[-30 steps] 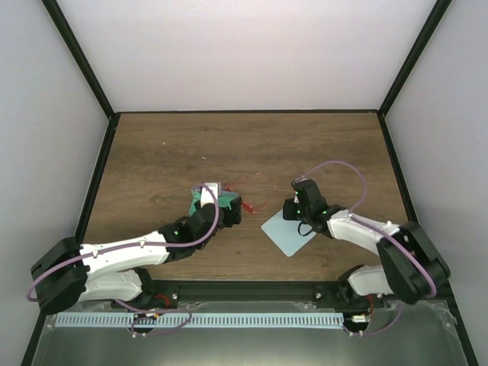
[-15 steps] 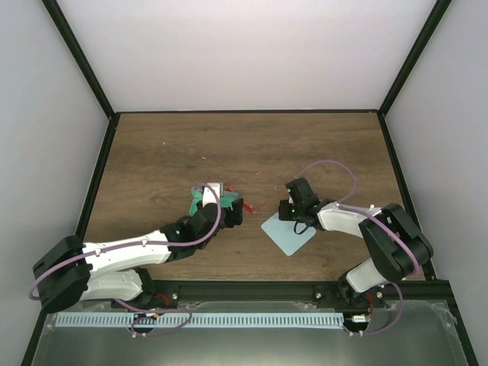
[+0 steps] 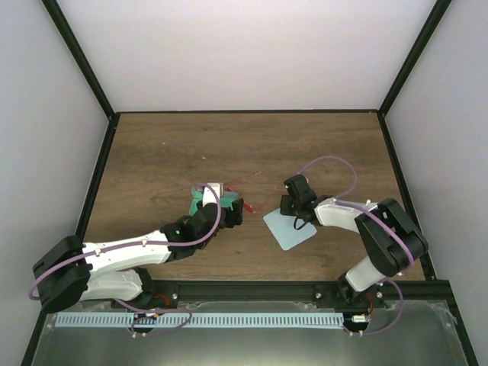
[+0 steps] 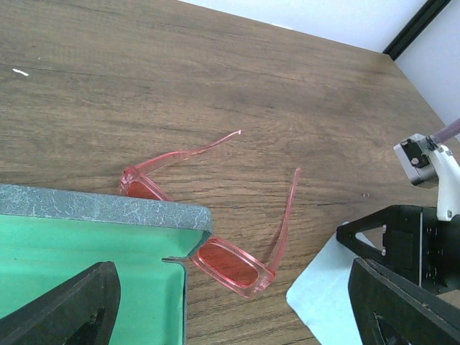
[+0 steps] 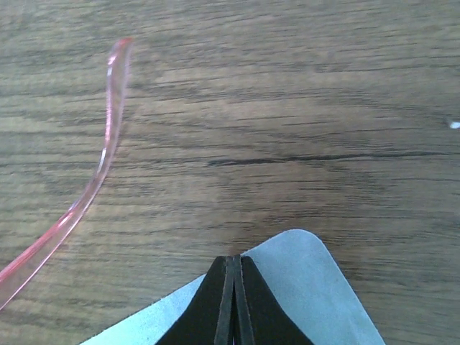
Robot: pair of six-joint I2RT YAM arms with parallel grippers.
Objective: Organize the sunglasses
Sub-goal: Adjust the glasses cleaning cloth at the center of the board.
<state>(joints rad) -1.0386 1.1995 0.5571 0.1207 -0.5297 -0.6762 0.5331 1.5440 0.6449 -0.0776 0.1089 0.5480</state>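
Note:
The sunglasses (image 4: 224, 264), with red translucent lenses and thin pink arms unfolded, lie on the wooden table (image 4: 215, 65). One lens is tucked behind the corner of the open grey case with green lining (image 4: 79, 251). My left gripper (image 4: 231, 277) is open, one finger over the lining and the other (image 4: 402, 305) over the light blue cloth (image 4: 323, 295). In the top view it (image 3: 226, 204) hovers at the case (image 3: 203, 200), beside the sunglasses (image 3: 245, 200). My right gripper (image 5: 233, 260) is shut, its tips at the cloth's (image 5: 302, 287) far corner. One sunglasses arm (image 5: 100, 165) runs to its left.
The cloth (image 3: 290, 229) lies flat at centre right, with the right gripper (image 3: 290, 206) on its far edge. Black frame posts and white walls bound the table (image 3: 244, 145).
The right gripper has slid a little left and away from me along the cloth's far corner, and the cloth shifted slightly with it. The left arm has not moved.

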